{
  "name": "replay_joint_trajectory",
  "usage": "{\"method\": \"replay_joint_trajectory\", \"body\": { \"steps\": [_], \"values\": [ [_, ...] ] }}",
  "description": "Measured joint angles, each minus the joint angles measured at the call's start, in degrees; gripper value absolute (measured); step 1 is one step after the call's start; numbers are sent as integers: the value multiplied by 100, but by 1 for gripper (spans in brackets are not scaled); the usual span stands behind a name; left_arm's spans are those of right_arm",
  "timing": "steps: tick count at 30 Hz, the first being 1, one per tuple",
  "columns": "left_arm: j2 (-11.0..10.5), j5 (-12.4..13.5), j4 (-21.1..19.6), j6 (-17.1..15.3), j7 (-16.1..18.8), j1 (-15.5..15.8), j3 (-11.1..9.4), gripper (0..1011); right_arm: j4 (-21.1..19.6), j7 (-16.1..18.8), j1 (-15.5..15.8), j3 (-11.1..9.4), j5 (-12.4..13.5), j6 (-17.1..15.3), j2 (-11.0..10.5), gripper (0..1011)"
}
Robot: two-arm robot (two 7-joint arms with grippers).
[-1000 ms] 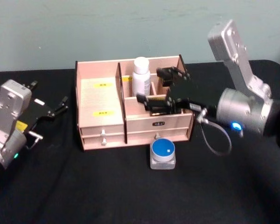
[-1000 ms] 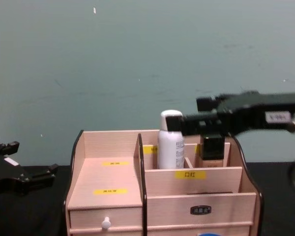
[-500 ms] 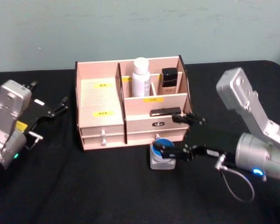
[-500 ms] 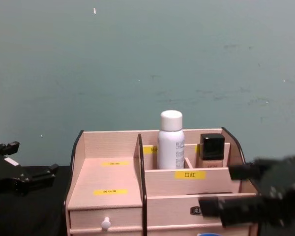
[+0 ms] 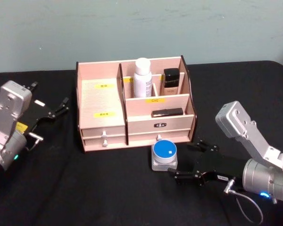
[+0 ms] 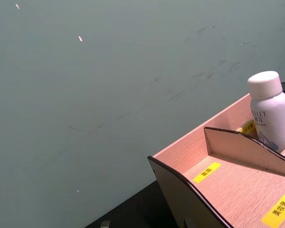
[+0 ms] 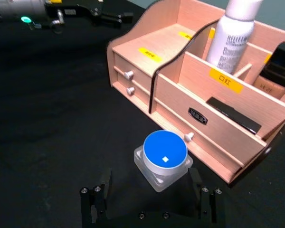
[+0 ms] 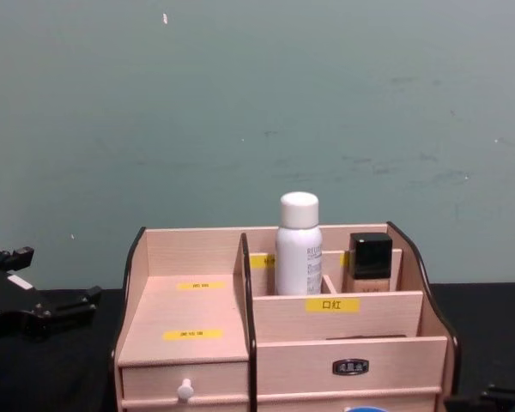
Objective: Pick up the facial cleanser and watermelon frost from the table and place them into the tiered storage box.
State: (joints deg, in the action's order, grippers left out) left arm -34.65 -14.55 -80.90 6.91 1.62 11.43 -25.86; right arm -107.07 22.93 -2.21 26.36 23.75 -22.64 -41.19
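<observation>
A black-covered table (image 5: 85, 193) carries a tiered storage box (image 5: 100, 101) of light wood, with stepped compartments, yellow labels and small white-knobbed drawers along its front.

The right arm reaches in low from the right edge, its silver forearm angled down towards the table. The right gripper (image 5: 185, 157) hangs close above the cloth, pointing towards the robot's left. Its two black fingers are spread wide and hold nothing. The left arm sits parked at the left edge, well apart from the box. The left gripper (image 5: 51, 101) has its fingers apart and is empty.

A white bottle (image 5: 142, 77) with a white cap stands upright in a rear compartment of the box. It is probably the facial cleanser, already stowed. A black-capped bottle (image 5: 170, 81) stands in the compartment beside it, and a slim black stick (image 5: 167, 112) lies flat on the tier below.

A blue-lidded jar (image 5: 164, 154) with a clear squarish base sits on the table just in front of the box's right-hand drawers. It appears to be the item not yet stowed, likely the watermelon frost. It sits just beyond the right gripper's open fingers, in line with the gap.

The step in hand looks like the approach to this jar. The next move calls for sliding the fingers forward around its base, closing on it, then lifting it clear of the drawer knobs.
</observation>
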Motion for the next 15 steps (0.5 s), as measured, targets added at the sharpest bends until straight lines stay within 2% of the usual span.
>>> {"method": "replay_joint_trajectory", "body": {
  "steps": [15],
  "values": [
    [0, 0, 0, 0, 0, 0, 0, 1010, 523, 200, -246, 97, -411, 195, 358, 1000]
  ]
}}
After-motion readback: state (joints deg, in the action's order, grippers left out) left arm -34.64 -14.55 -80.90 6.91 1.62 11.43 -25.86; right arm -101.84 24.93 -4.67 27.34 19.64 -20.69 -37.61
